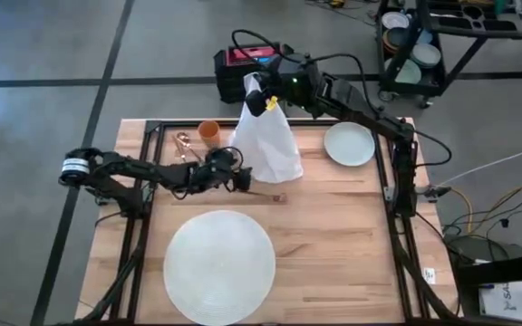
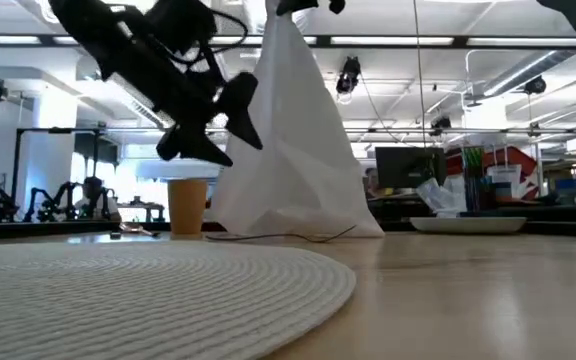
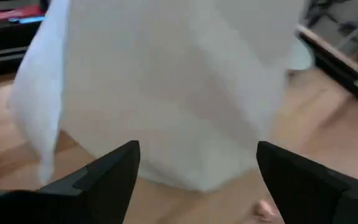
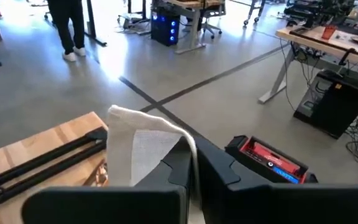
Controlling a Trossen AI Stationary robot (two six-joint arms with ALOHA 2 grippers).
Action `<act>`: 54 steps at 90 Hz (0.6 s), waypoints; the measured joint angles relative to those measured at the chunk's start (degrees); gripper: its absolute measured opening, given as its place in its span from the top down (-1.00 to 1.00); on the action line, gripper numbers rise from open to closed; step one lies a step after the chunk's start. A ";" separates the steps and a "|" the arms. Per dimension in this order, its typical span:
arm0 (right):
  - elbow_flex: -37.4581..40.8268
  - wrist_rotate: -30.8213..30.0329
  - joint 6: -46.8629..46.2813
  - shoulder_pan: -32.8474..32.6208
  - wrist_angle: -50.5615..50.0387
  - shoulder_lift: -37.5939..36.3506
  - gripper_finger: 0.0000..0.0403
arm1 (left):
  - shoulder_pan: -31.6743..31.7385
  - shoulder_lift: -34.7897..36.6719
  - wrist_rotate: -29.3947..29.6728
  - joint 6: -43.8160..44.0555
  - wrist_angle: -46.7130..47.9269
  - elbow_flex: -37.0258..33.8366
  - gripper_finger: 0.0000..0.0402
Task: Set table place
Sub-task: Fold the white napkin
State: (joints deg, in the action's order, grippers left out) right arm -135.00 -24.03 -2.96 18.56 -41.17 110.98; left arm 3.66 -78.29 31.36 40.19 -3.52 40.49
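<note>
Right gripper (image 1: 263, 98) pinches the white napkin (image 1: 270, 140) by its top corner, so it hangs vertically. Left gripper (image 1: 241, 177) open, empty, facing the napkin's lower part. White mat (image 1: 218, 265) lies below and on the near side of left gripper.

Tabletop (image 1: 352, 235): rectangular, light-wood butcher-block, bordered by a black metal frame rail. Place mat (image 1: 218, 265): large, round, white, ribbed weave, lying flat on the near half of the tabletop, left of centre, its edge reaching the near rim.
</note>
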 joint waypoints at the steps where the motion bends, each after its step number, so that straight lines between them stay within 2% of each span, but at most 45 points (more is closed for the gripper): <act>1: 0.00 0.01 0.00 0.05 0.01 0.00 1.00 | -0.26 0.33 0.42 0.06 0.85 0.01 -0.54; 11: 0.00 0.00 0.01 0.21 0.13 0.00 1.00 | -2.01 3.93 7.00 1.80 10.49 -0.05 -0.54; 21: 0.00 0.00 0.02 0.22 0.40 0.00 1.00 | -1.09 5.30 12.43 -1.20 9.92 0.00 -0.54; 30: 0.00 0.02 0.02 0.22 1.68 0.00 1.00 | 1.65 3.90 12.55 -4.12 5.74 0.01 -0.54; 54: 0.00 0.07 0.06 0.22 2.79 0.00 1.00 | 7.21 -1.47 8.17 -3.68 -0.88 0.00 -0.54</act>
State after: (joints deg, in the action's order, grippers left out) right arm -135.00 -23.97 -2.90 18.79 -38.38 110.98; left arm 10.87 -79.77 39.54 36.52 -4.40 40.49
